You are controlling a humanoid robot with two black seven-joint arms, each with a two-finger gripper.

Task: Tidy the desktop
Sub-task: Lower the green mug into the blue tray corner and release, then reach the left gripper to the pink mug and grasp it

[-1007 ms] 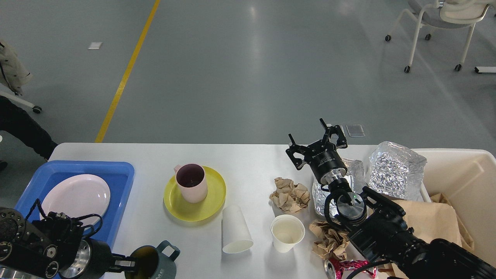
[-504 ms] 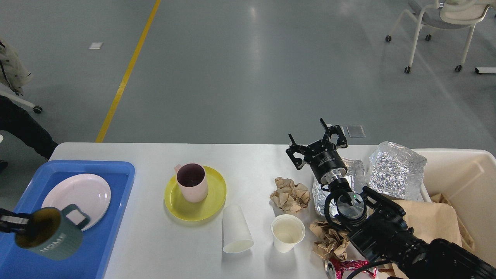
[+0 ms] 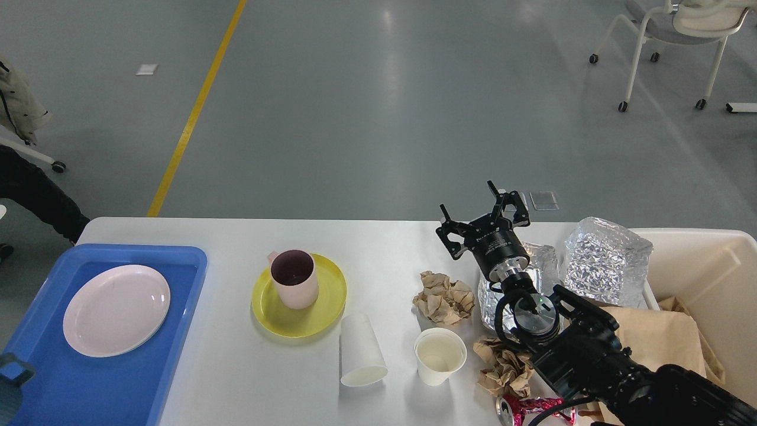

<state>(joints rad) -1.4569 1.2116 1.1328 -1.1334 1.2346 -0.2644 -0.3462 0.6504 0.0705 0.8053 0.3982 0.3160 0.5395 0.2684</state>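
The white desktop (image 3: 384, 248) carries a blue tray (image 3: 177, 307) at the left with a pale pink plate (image 3: 116, 309) in it. A sliver of a teal mug (image 3: 12, 378) shows at the left edge over the tray. My left gripper is out of view. My right gripper (image 3: 478, 208) is open and empty, raised over the table's far edge above a crinkled silver foil container. A pink mug (image 3: 293, 278) stands on a yellow plate (image 3: 322, 313).
One paper cup (image 3: 361, 350) lies on its side, another (image 3: 439, 356) stands upright. Two crumpled brown paper balls (image 3: 443, 297) (image 3: 505, 370) lie nearby. A crushed can (image 3: 526, 408) lies at the front edge. A second silver foil container leans at the cream bin (image 3: 709, 260).
My left gripper carried the teal mug from the table's front edge leftward over the blue tray and out of the frame. The right arm has not moved.
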